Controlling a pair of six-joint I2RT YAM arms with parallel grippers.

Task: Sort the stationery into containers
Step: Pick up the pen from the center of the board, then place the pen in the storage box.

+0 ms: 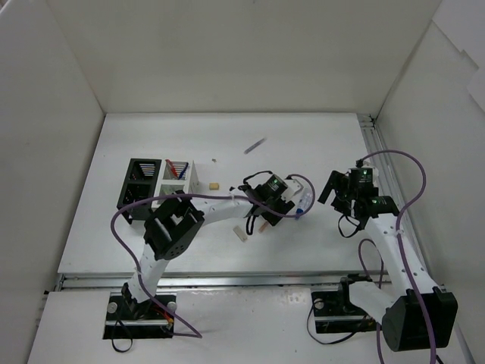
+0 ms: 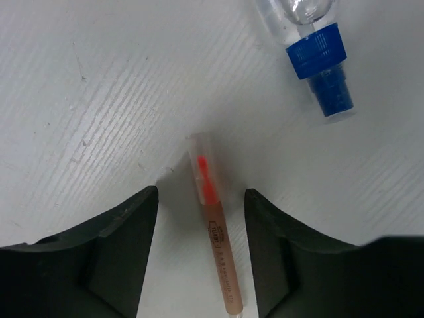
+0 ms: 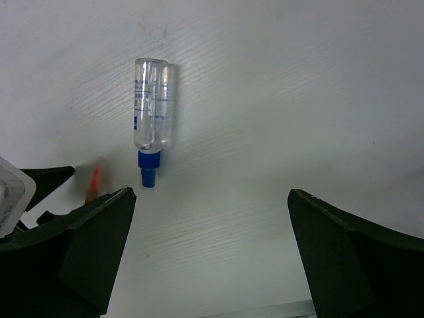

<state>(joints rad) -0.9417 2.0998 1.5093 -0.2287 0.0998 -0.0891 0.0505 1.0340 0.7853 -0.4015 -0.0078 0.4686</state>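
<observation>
Blue-cap tube (image 2: 313, 45) nr orange pen (image 2: 214, 228)

The white table (image 1: 227, 144) carries a black organiser (image 1: 140, 186) and a white organiser (image 1: 176, 178), standing side by side and touching at its left. A beige eraser (image 1: 214, 184) lies just right of them, a pale block (image 1: 241, 232) nearer the front, and a dark pen (image 1: 255, 145) alone further back. Toward the middle lie a clear tube (image 3: 151, 126) (blue cap on) and, near it, an orange pen (image 2: 213, 232), both flat.
</observation>
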